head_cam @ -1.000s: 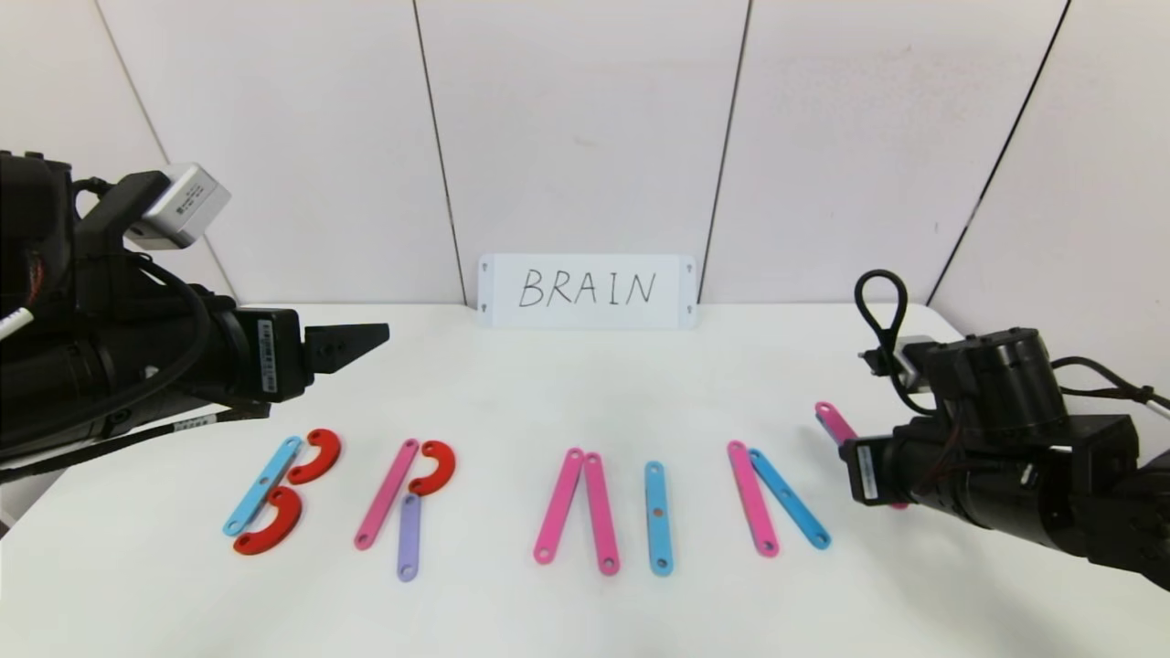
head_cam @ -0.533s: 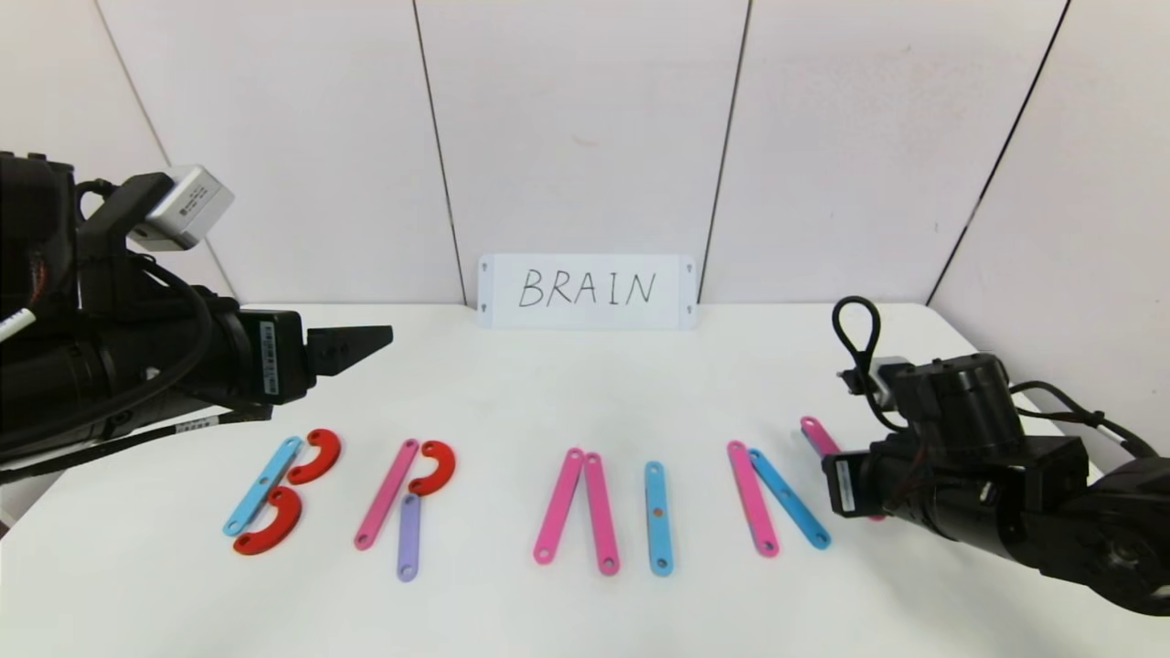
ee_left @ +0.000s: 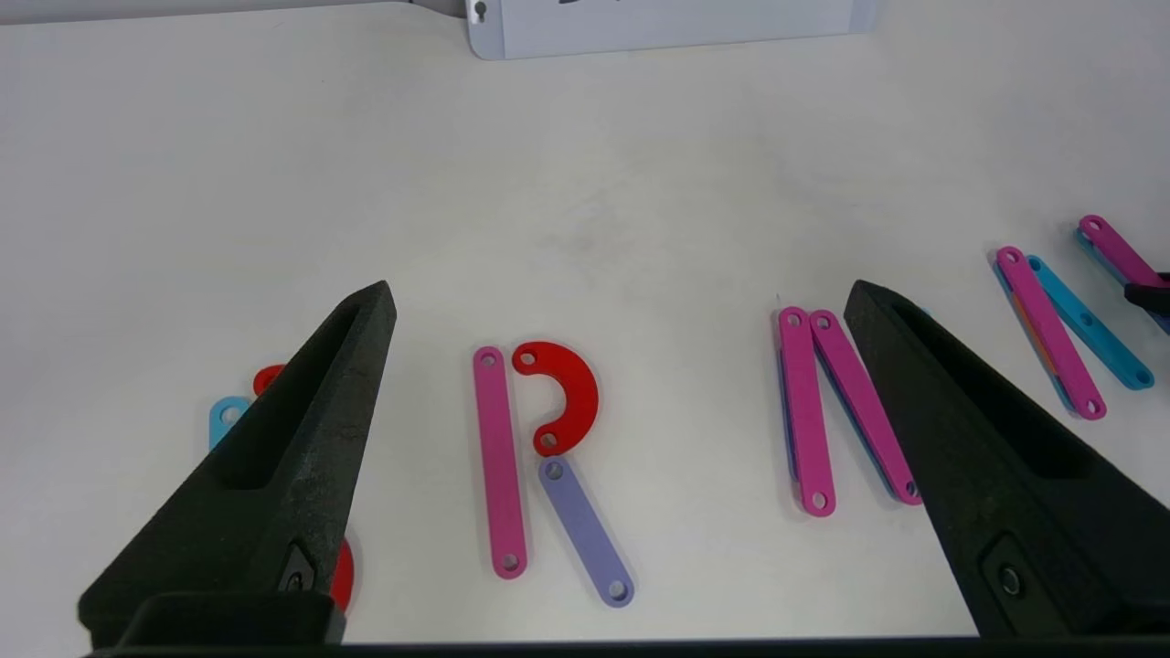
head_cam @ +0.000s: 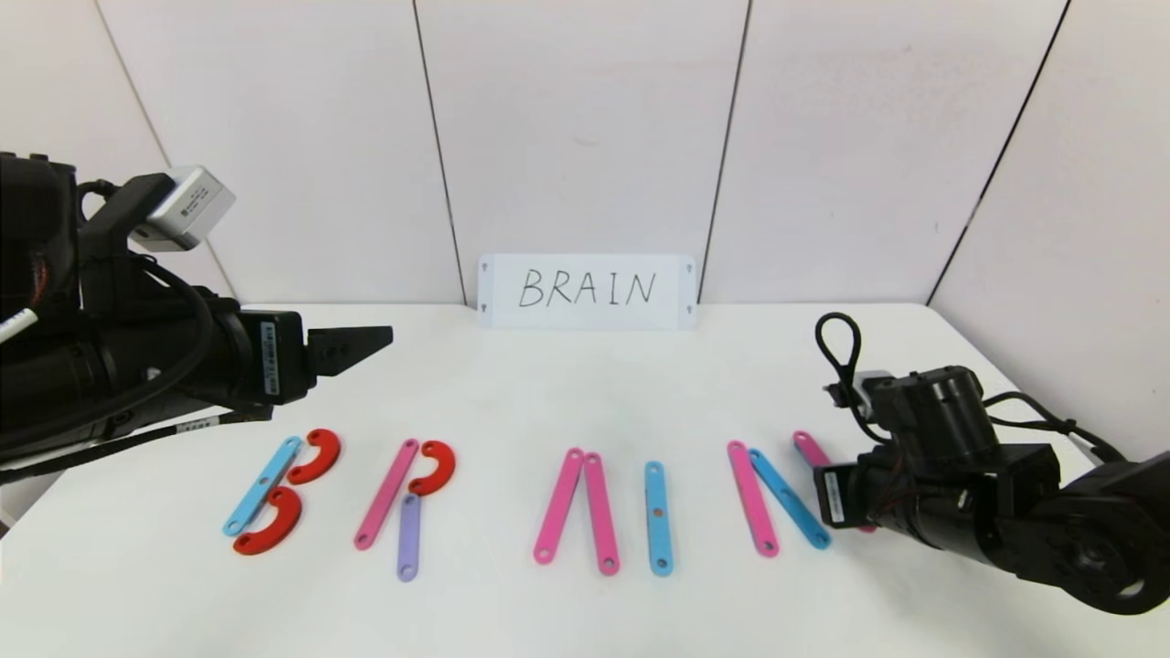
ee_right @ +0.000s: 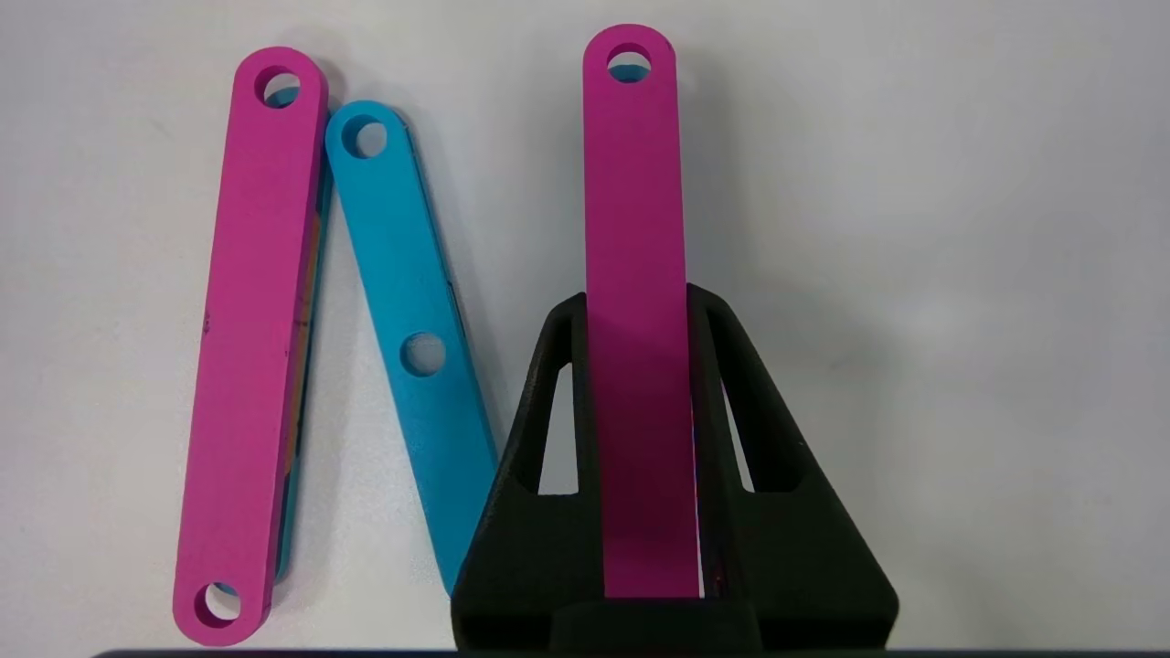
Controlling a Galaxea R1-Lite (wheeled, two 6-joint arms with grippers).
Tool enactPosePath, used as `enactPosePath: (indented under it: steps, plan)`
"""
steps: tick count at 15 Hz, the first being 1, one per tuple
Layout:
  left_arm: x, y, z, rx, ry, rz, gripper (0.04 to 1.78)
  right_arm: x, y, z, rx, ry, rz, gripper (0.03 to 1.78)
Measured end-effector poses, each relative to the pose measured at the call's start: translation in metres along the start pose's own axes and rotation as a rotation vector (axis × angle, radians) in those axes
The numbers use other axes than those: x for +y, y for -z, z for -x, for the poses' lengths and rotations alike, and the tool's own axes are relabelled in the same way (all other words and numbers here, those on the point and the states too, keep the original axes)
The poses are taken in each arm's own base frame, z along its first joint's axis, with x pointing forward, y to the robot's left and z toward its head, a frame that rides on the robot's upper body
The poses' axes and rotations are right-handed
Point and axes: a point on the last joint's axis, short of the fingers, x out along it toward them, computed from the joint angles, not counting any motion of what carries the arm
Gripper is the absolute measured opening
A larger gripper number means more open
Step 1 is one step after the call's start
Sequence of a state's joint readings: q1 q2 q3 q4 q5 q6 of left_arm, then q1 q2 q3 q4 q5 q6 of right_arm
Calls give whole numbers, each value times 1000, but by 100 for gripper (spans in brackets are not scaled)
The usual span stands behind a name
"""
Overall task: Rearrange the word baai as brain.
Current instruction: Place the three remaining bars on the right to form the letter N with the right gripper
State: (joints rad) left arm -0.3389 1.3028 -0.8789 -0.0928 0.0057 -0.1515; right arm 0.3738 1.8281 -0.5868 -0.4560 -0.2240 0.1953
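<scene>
Both arms matte black, chunky cylindrical joints, white barcode-type stickers on the wrist segments. Left arm carries a silver-grey boxy camera module with a label at 12 o'clock above its wrist; black cables run along it. Right arm has a looped black cable at 12 o'clock. Left hand [ee_left: 622, 457] fingers are black, tapered wedges with small screws.

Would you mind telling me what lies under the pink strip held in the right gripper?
Blue shows through the pink strip's end hole, likely another strip. The right gripper's fingers hide its rest.
</scene>
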Motion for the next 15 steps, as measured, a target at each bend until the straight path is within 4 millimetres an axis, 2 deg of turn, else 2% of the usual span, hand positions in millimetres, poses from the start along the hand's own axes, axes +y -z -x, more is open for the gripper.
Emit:
enactPosePath:
  steps: [12, 15]
  plan:
    - [0, 1, -1, 2, 0, -1, 172, 4, 2, -8, 17, 3, -2, 30]
    - [0, 1, -1, 2, 0, -1, 172, 4, -1, -11, -23, -2, -13, 42]
